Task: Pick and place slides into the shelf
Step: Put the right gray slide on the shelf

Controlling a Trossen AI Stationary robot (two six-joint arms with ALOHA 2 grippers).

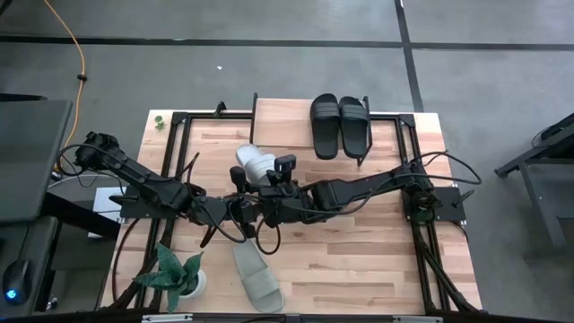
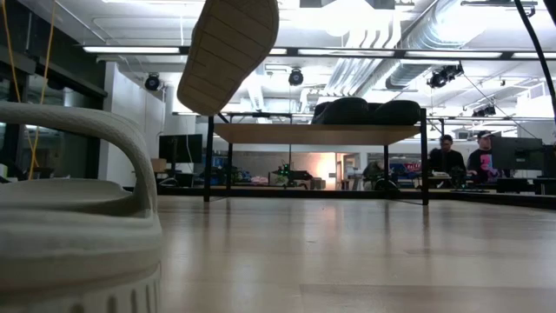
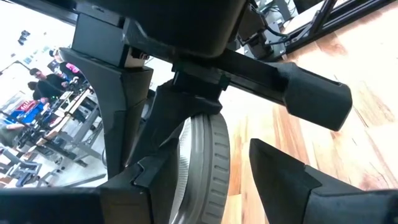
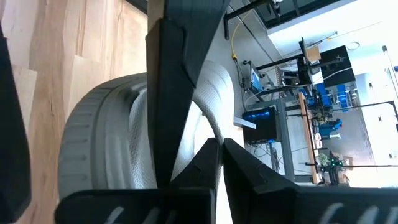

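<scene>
Right gripper at mid-table, fingers pinched fully together on the strap of a light grey slide, which hangs clear of the tabletop (low view shows its ribbed sole tilted up in the air, nothing under it). Right wrist view: the two dark fingers meet tight over the pale strap, the grey footbed curving behind them. Left gripper just beside the right one, close against it, jaws standing partly apart; in the left wrist view the ribbed edge of the grey slide sits between its fingers, but whether they touch it cannot be told. Second light grey slide lies flat near the front edge of the table, well apart from both grippers, and looms large at the left of the low view. Black pair rests side by side on the plank top of the shelf at the far side of the table. Small potted plant near the front left corner. People seated at desks in the room beyond.
</scene>
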